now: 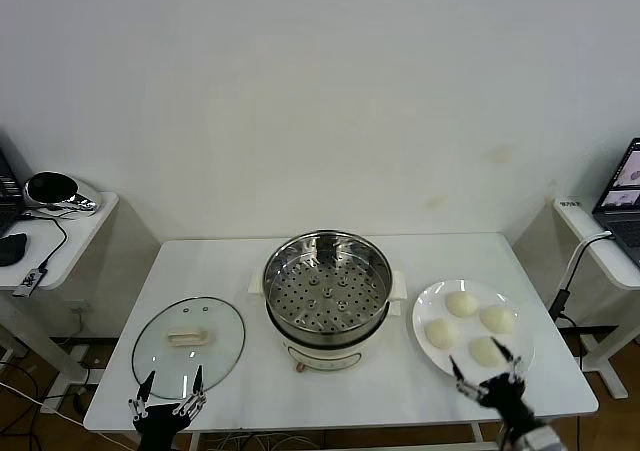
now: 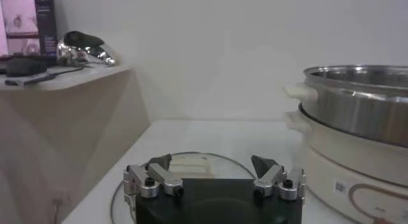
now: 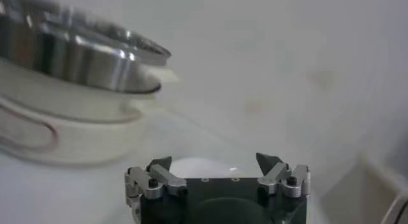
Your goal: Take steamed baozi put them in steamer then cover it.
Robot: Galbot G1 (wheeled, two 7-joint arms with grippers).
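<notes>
Head view first: the counter (image 1: 330, 391) carries everything, and at its middle stands the steamer (image 1: 327, 281), uncovered, its perforated tray bare, so none of the buns are in yet. Left of it the cover (image 1: 188, 343) lies flat on the counter with its cream handle up, well apart from the pot. Right of the steamer is the white plate (image 1: 428, 303) with the four steamed baozi (image 1: 461, 304) clustered on it, touching or nearly touching one another. My right gripper (image 1: 487, 371) hovers at the near edge of that plate, fingers spread wide and holding nothing, just beside the nearest bun; I judge the step in hand is the first pick. To do it well I should take that nearest bun, since it is the one I can straddle without brushing its neighbours, come down with the fingers on either side of its widest part, and close gently, because soft dough will dent or tear under a hard squeeze. Then lift clear of the plate rim and of the steamer's raised wall before moving across, and set the bun towards one side of the tray so room is left for three more. My left gripper (image 1: 168, 392) waits at the near edge of the cover, also wide open and empty.
</notes>
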